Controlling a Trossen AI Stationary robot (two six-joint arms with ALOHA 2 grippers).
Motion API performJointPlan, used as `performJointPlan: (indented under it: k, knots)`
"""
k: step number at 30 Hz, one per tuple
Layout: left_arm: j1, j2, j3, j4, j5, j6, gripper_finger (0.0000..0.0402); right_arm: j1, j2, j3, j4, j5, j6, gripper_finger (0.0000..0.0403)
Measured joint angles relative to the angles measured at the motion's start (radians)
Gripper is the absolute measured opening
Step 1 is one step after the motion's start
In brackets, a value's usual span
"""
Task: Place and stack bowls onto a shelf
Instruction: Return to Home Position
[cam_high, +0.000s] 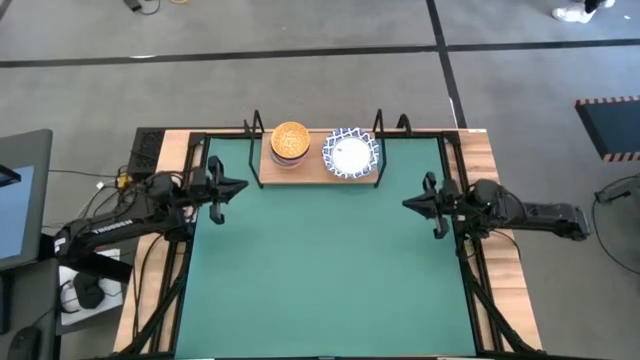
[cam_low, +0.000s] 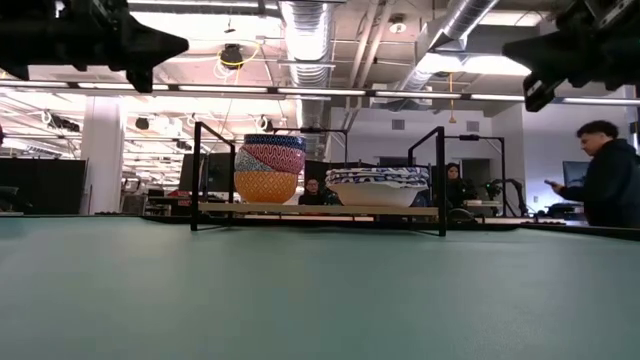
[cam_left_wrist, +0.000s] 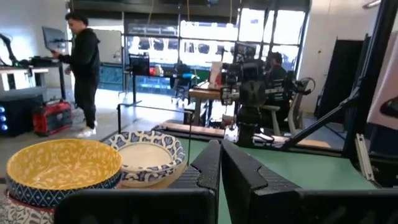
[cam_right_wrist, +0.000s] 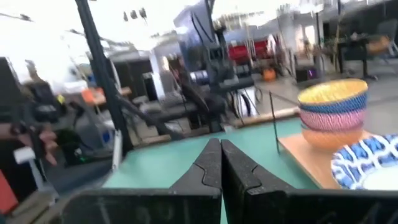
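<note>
The light-wood shelf (cam_high: 315, 167) on its black wire frame stands at the far edge of the green mat. On its left part sits a stack of small bowls (cam_low: 268, 168) with the golden-yellow one (cam_high: 290, 139) on top. To its right sits a stack of wide white bowls with blue lattice rims (cam_high: 351, 154) (cam_low: 378, 185). My left gripper (cam_high: 238, 186) hovers shut over the mat's left edge, raised above the table. My right gripper (cam_high: 412, 203) hovers shut over the mat's right edge. Both are empty, their fingers pointing toward each other.
The green mat (cam_high: 325, 270) spreads between the arms. Black frame rails (cam_high: 190, 200) run along both table sides. A person (cam_low: 610, 172) stands beyond the table on the right, and other people sit farther back in the room.
</note>
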Motion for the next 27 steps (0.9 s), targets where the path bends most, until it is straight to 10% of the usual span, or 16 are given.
performJointPlan:
  k: [16,27]
  knots:
    - [-0.090,-0.241,-0.164,-0.016,-0.052,-0.094,0.0000,0.097,-0.150,-0.125,0.086,-0.077,0.074,0.0017]
    - [-0.211,-0.266,-0.183,-0.090,-0.113,-0.079,0.0000,0.227,-0.151,-0.126,0.097,0.056,0.006,0.0018]
